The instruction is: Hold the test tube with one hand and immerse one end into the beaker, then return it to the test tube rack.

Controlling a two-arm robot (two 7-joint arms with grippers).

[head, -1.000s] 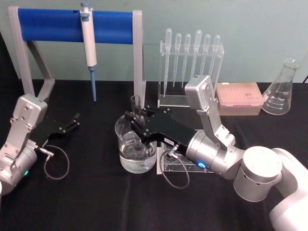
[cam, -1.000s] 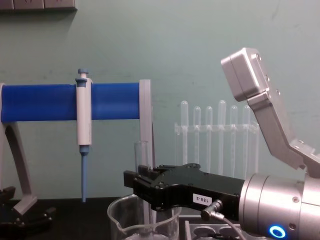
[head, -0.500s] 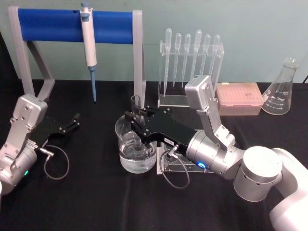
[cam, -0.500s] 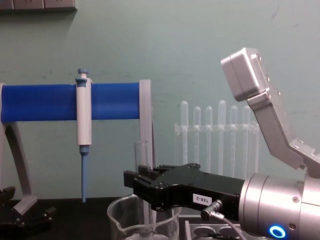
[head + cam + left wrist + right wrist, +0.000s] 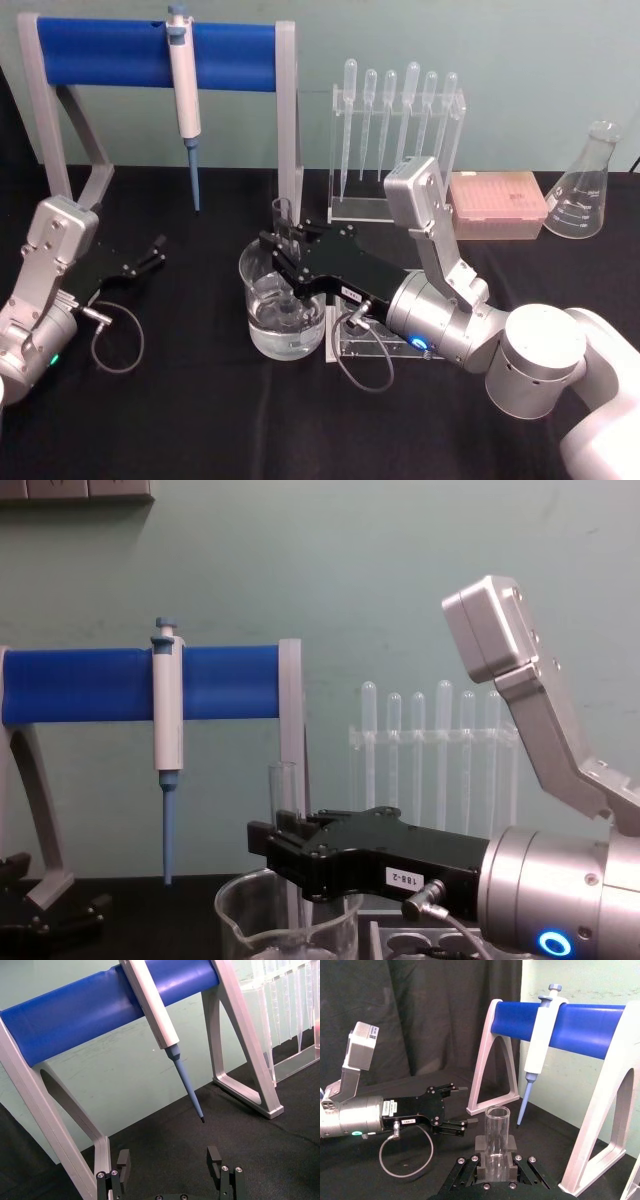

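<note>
The beaker (image 5: 256,322) stands on the black desk (image 5: 200,410) with clear liquid in its lower part. The right hand (image 5: 284,250) reaches over the beaker's rim from the beaker's right, and its black fingers are pressed against the test tube (image 5: 282,214), pinching it a little below its open top. The tube stands upright. Its rimmed mouth rises above the beaker and its lower part passes down inside the rim, where the round end seems to reach the liquid. From the chest, the tube (image 5: 284,785) shows above the right hand (image 5: 292,832) and runs down into the beaker (image 5: 236,920). The right wrist camera looks along the clamped tube (image 5: 496,1132), which sits between that hand's two pads (image 5: 479,1146). The clear test tube rack (image 5: 346,348) lies just right of the beaker, under the right arm. The left hand (image 5: 155,252) rests low, well to the beaker's left, with its fingers spread apart and nothing between them; the left wrist view shows the same wide gap (image 5: 170,1159). Behind the beaker and to its left, a white-and-blue micropipette (image 5: 184,90) hangs from a blue stand (image 5: 100,45). Behind the beaker and to its right stand a row of plastic pipettes (image 5: 400,120), a pink box (image 5: 497,205) and a glass flask (image 5: 585,185).
</note>
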